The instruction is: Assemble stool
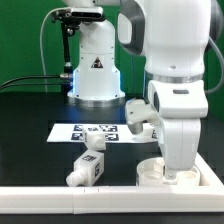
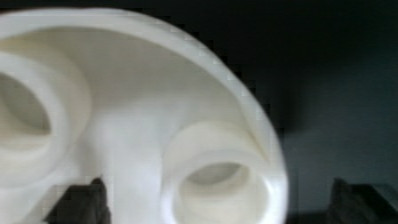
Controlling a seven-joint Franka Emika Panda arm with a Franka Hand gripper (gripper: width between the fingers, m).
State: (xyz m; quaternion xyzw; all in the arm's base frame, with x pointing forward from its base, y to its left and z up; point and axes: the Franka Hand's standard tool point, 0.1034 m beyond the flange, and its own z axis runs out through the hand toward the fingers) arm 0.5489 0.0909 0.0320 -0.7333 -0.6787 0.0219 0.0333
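Starting at the exterior view's left, one white leg (image 1: 88,168) lay on its side on the black table (image 1: 30,135), tags showing, near the white rail (image 1: 40,192) along the front edge. Just behind it a second leg (image 1: 96,143) lay at the near edge of the marker board (image 1: 75,130). Further right, what looked like a third leg (image 1: 137,112) lay at the board's right end, mostly hidden behind the gripper. The arm reached down over the round seat (image 1: 147,172), which lay flat at the exterior view's right, close to the rail. In the wrist view the seat's underside filled most of the picture, with two round sockets (image 2: 222,180) showing. The gripper (image 2: 222,203) had its jaws spread wide, with dark fingertips (image 2: 80,203) on either side; whether either touched the seat could not be told.
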